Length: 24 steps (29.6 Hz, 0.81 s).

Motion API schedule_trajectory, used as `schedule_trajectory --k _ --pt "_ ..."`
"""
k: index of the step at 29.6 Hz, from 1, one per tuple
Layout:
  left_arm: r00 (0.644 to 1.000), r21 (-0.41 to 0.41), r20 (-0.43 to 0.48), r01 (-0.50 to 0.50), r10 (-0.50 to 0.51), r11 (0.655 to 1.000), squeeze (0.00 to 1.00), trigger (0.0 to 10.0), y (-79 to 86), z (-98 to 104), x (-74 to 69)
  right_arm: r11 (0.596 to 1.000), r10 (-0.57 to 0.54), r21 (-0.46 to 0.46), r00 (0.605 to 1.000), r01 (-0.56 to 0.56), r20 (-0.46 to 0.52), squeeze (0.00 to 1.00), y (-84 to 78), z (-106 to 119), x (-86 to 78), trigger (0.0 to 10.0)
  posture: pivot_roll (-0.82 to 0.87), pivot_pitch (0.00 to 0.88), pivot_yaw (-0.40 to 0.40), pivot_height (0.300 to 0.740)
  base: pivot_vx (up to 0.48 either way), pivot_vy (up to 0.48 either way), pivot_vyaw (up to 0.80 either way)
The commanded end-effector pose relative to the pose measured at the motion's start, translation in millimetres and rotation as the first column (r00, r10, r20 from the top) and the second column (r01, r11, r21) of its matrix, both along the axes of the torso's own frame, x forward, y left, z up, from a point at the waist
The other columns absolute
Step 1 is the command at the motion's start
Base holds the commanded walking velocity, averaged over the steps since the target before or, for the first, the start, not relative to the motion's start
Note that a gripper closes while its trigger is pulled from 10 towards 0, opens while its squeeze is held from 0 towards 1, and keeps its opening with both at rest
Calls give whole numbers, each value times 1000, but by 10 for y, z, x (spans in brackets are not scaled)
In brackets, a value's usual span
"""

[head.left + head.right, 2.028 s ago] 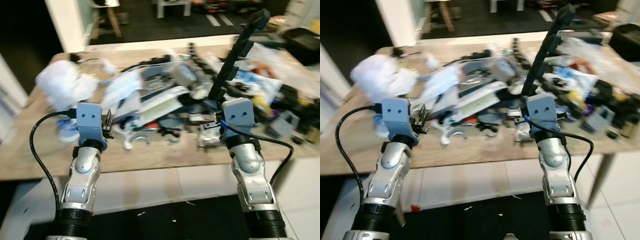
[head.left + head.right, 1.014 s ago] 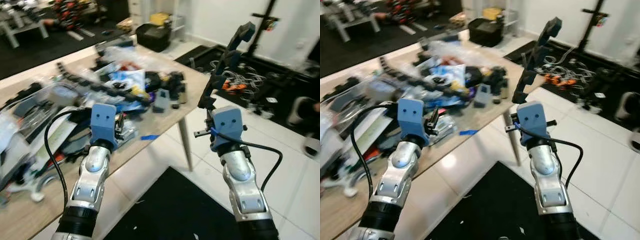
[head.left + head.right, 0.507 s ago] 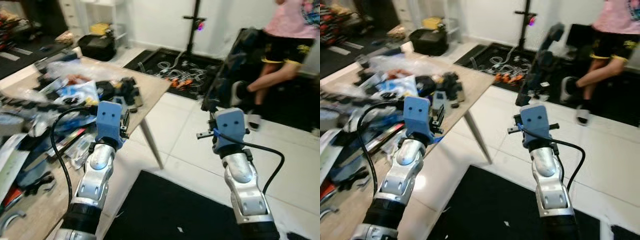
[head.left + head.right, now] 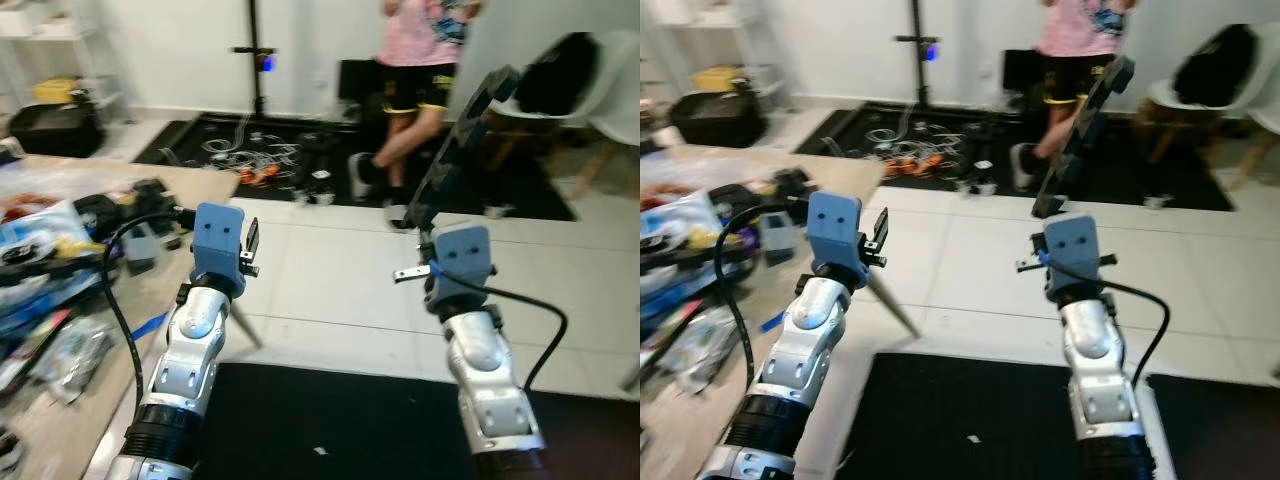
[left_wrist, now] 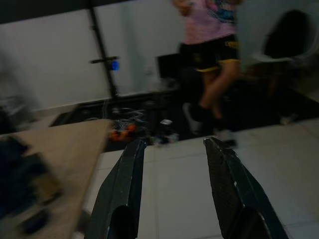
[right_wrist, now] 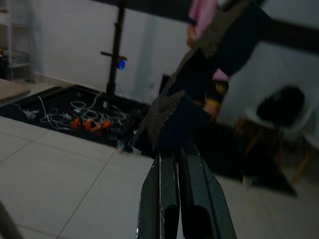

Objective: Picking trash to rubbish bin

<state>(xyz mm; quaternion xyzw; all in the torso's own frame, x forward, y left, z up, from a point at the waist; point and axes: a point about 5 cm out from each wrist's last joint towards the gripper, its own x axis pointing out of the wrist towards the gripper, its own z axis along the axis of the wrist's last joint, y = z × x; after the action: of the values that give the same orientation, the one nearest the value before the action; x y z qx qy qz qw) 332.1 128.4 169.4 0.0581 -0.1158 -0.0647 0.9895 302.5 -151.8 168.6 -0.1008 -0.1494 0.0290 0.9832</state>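
No legible brand, label or writing anywhere; motion blur throughout. White tiled floor (image 4: 330,290) ahead, with a black mat (image 4: 330,420) just under the arms and another dark mat (image 4: 250,150) farther back strewn with white and orange cables (image 4: 262,160). White wall behind, with a black stand (image 4: 256,60) carrying a small blue light. Wooden tabletop (image 4: 190,185) off to the robot's left, one slanted leg showing, crowded with dark parts, plastic bags and blue-printed packets, all too blurred to read. A person (image 4: 420,60) in a pink top and black shorts with yellow trim standing at the far mat. White chair (image 4: 600,90) at the far right with a black bag (image 4: 560,75) on its seat. Right gripper (image 6: 175,149) raised at chest height over the tiles, fingers pinched nearly together on the lower end of a long dark jointed strip (image 4: 460,150) — the piece of trash, held up in the air, slanting up and away toward the chair, well clear of the tabletop. Left gripper (image 5: 174,149) raised beside the tabletop edge, fingers (image 5: 127,174) spread apart with nothing between them, pointing toward the person and the far mat.
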Motion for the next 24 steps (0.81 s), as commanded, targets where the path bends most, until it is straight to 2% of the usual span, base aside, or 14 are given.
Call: schedule_trajectory --k 1,5,17,20,24 --pt "1000 28 -11 9 -9 1000 0 10000 21 -46 -15 1000 -13 21 998 15 -69 0 -44 -164 -15 10000 -64 41 57 740 0 0 -800" --pt "1000 35 -23 12 -12 999 0 10000 49 -81 -31 999 -16 25 994 19 -105 0 -63 -276 -45 10000 -63 42 57 740 0 0 -800" --pt "999 26 -34 22 -22 999 0 10000 42 -102 -40 1000 -10 23 991 13 -132 0 -60 -367 -71 10000 -63 43 59 740 0 0 -800" --pt "998 -21 -43 34 -35 999 0 10000 37 -121 -49 1000 -4 19 989 7 -150 0 -50 -420 -79 10000 -62 46 62 740 0 0 -800" --pt "996 -43 -80 47 -51 998 0 10000 41 -180 -62 1000 -8 23 985 12 -170 0 -64 -472 -91 10000 -61 47 62 740 0 0 -800"
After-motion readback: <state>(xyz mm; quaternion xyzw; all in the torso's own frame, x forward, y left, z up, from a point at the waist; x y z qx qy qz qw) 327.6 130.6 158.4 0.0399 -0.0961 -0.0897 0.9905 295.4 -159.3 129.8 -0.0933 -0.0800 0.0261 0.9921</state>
